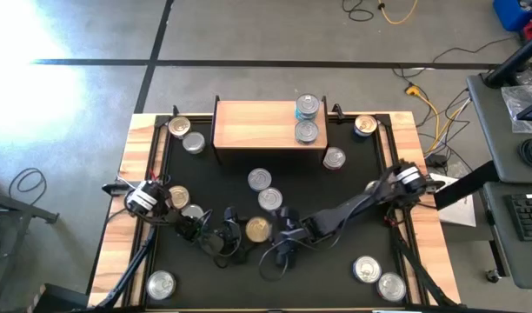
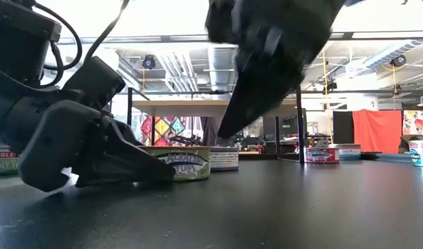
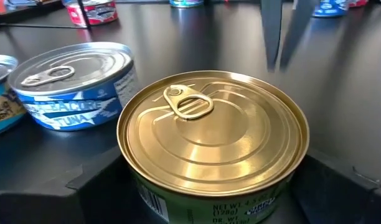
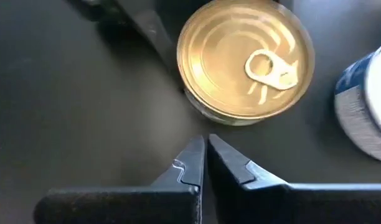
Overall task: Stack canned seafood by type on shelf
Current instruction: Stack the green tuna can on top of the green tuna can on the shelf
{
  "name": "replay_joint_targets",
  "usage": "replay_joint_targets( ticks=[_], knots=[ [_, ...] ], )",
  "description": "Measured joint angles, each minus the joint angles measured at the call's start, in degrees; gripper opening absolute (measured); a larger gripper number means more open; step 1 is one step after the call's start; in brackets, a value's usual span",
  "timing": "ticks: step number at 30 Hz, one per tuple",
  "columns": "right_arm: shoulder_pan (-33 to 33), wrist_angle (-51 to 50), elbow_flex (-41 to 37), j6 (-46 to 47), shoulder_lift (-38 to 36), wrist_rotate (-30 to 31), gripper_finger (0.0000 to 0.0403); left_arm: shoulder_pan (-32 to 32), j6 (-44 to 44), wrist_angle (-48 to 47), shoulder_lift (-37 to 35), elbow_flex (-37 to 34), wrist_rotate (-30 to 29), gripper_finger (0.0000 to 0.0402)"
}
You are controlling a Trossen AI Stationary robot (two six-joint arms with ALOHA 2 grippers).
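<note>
A gold-lidded can (image 3: 212, 140) stands on the black table top, near the front middle (image 1: 258, 229). My left gripper (image 1: 238, 235) lies low at the can's left. It is open, with one finger (image 3: 94, 183) on each side of the can. My right gripper (image 4: 205, 149) is shut and empty. It slants down from the right, above the table just beside the same can (image 4: 246, 59). The shelf (image 1: 257, 126) stands at the back middle. Two silver-lidded cans (image 1: 307, 106) (image 1: 307, 131) sit on its right end. My left gripper has its fingers level on either side of the gold-lidded can's wall (image 3: 141, 193), coming from the table's left. The can stands upright on the table. Whether the fingers touch the wall I cannot tell.
A blue tuna can (image 3: 75, 84) stands close behind the gold one, and another can (image 1: 260, 179) lies farther back. More cans stand at the left (image 1: 177, 196), back left (image 1: 180, 128), back right (image 1: 364, 125) and front corners (image 1: 161, 283) (image 1: 367, 269). Wooden planks (image 1: 136, 174) edge the table.
</note>
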Motion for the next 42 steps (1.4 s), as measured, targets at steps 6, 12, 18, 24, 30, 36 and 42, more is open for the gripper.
replay_joint_targets(
  ticks=[6,12,18,24,30,36,42],
  knots=[
    [0.22,-8.55,-0.01,-7.74,-9.59,1.19,0.0012,0.52,5.06,-1.14,-7.43,-1.09,3.56,0.0356],
    [0.17,-11.09,-1.86,-17.04,-19.93,18.52,0.0012,7.64,10.6,-3.87,-16.75,-0.64,16.5,0.0356],
    [-1.76,-11.08,-6.61,-22.63,-25.83,21.46,0.0012,18.36,16.03,-6.6,-19.13,2.8,23.11,0.0356],
    [-4.49,-11.16,-8.43,-25.18,-32.1,21.63,0.0012,29.61,20.94,-21.94,-20.33,14.02,32.51,0.0356],
    [-7.44,-11.22,-10.5,-25.38,-39.27,22.67,0.0012,36.81,29.11,-34.82,-19.32,24.89,39.58,0.0356],
    [-11.48,-10.89,-14.88,-26.56,-44.31,22.59,0.0012,41.72,31.46,-41.67,-19.53,32.96,47.67,0.0356],
    [-16.16,-9.06,-16.97,-30.82,-46.28,22.43,0.0012,46.64,33.76,-48.79,-19.58,39.22,50.7,0.0356]
  ],
)
